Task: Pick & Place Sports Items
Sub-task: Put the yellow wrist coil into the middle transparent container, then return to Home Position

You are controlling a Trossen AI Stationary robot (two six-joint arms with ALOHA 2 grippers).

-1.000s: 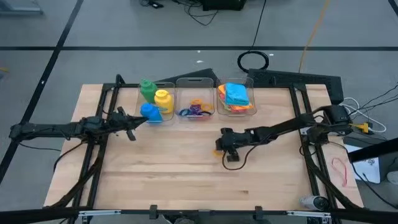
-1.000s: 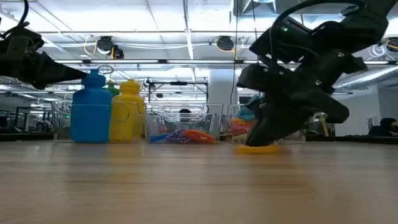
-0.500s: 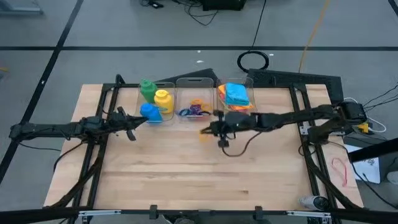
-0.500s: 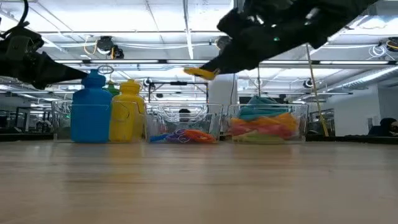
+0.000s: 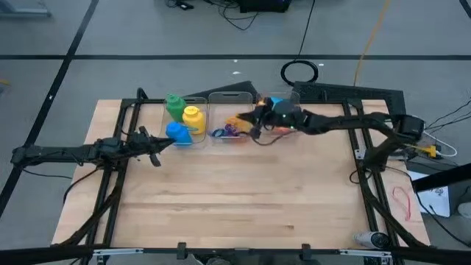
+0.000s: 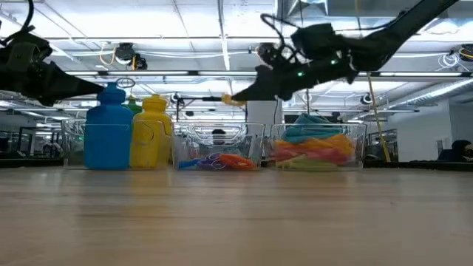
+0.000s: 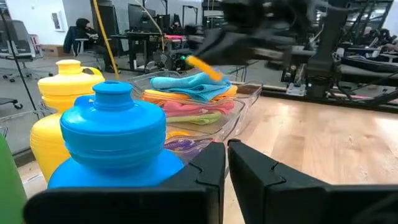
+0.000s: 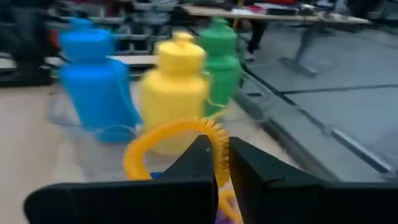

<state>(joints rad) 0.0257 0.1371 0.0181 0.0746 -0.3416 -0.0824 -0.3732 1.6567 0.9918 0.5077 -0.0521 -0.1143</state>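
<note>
Table [image 5: 221, 206]: wooden, near half bare.
Clear bins [image 5: 231, 99]: three in a far row, sorting by kind.
Left bin: green, yellow and blue bottles [image 5: 193, 120], upright.
Right bin: folded cloths [image 6: 318, 144], stacked.
Middle bin: rings [image 6: 218, 160], loose.
Right gripper [image 5: 252, 122]: raised over middle bin, fingers pinched on a yellow ring [image 8: 171, 146], seemingly for dropping there.
Left gripper [image 5: 154, 156]: closed, empty, waiting left, just near of the blue bottle.

Right hand [image 5: 246, 122] raised, fingers apparently pinched; left hand [image 5: 156, 153] closed.
</note>
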